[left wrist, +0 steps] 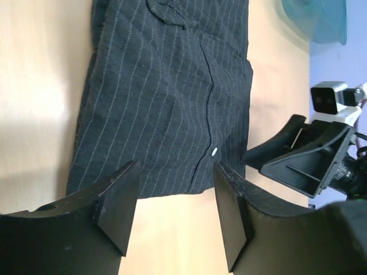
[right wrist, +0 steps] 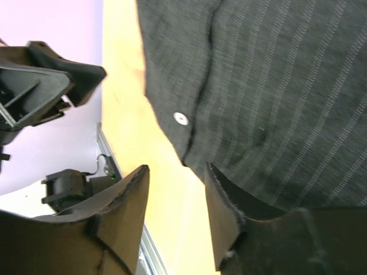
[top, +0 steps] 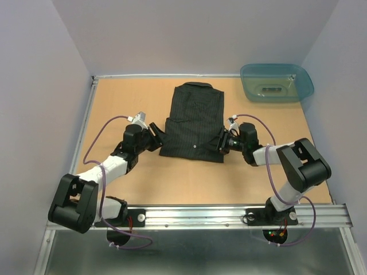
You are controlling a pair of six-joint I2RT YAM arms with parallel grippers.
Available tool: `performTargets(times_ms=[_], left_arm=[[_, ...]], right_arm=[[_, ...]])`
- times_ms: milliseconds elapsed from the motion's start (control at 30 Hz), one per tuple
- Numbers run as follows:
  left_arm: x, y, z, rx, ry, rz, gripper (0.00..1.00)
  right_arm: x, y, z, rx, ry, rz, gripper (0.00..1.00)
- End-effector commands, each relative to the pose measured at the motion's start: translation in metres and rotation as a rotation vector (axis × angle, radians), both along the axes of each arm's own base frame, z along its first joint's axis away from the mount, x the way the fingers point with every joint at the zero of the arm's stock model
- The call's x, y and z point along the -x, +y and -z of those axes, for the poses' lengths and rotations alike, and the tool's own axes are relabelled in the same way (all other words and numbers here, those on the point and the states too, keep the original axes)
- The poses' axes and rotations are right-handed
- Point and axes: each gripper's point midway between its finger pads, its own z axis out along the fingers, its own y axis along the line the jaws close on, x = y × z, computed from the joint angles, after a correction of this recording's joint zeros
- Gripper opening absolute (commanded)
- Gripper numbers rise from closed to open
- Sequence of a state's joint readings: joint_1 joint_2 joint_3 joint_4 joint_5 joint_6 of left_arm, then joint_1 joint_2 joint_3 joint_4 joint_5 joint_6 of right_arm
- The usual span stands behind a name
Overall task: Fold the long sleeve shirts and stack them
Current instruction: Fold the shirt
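One long sleeve shirt point(top: 192, 123), black with thin pinstripes and small pale buttons, lies folded flat in the middle of the table, collar toward the far side. My left gripper point(top: 156, 137) sits at its near left corner. In the left wrist view it point(left wrist: 175, 212) is open, with bare table between its fingers and the shirt's point(left wrist: 166, 97) near hem just beyond the tips. My right gripper point(top: 221, 140) is at the near right corner. It point(right wrist: 175, 206) is open too, with one fingertip point(right wrist: 221, 195) above the edge of the shirt point(right wrist: 269, 91) and only table in the gap.
A teal plastic tub point(top: 277, 82) stands at the far right corner of the wooden table point(top: 275, 166); it also shows in the left wrist view as the tub point(left wrist: 318, 20). A metal rail point(top: 229, 215) runs along the near edge. Grey walls close in the left, right and far sides.
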State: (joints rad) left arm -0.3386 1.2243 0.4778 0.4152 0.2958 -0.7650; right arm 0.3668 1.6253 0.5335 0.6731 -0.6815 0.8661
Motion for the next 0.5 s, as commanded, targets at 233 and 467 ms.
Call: performTargets(times_ms=[233,467], left_arm=[[-0.024,0.000,0.051,-0.047,0.100,-0.041,0.56],[-0.065,0.007,-0.015,-0.094,-0.040,-0.068,0.56]], right_arm=[[0.017,-0.032,0.065,0.126,0.115,0.079,0.45],[-0.010,-0.034,0.015,0.133,-0.042,0.079,0.45]])
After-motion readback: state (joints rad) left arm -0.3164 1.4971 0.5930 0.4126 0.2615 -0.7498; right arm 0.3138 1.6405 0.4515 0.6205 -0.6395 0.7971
